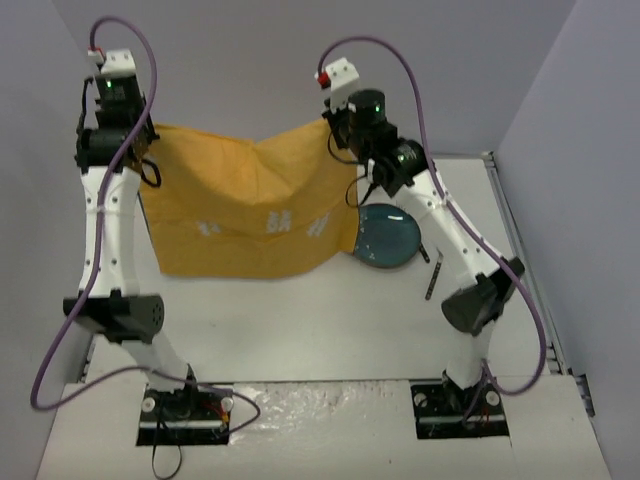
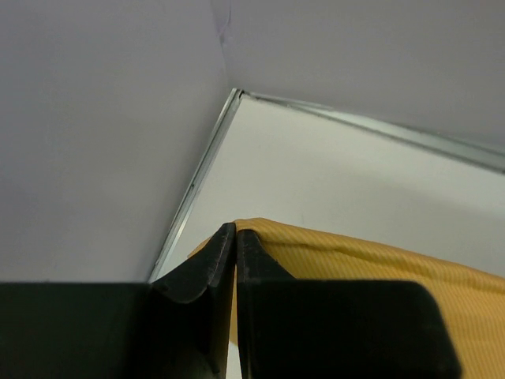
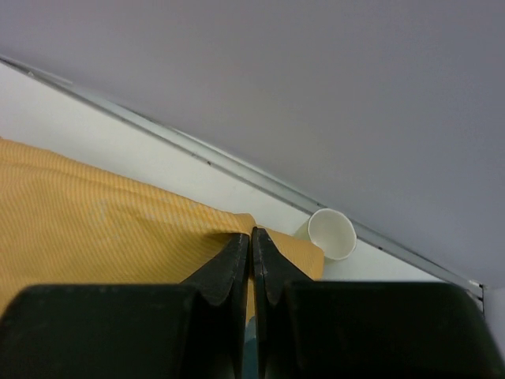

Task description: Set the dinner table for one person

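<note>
Two clenched claws, your left claw (image 2: pixel 235 230) and right claw (image 3: pixel 252 234), pinch the far corners of the soft, limp mat (image 1: pixel 250 215), sagging over the stiff, fixed bench (image 1: pixel 300 335) spanning beneath everything.

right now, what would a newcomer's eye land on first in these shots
The orange-yellow cloth mat stands out first. It is pinched at its two far corners by the left gripper and the right gripper, and it sags between them over the left-centre of the white dinner table. A blue-grey plate lies at its right edge, and a small white cup sits near the far rim.
</note>
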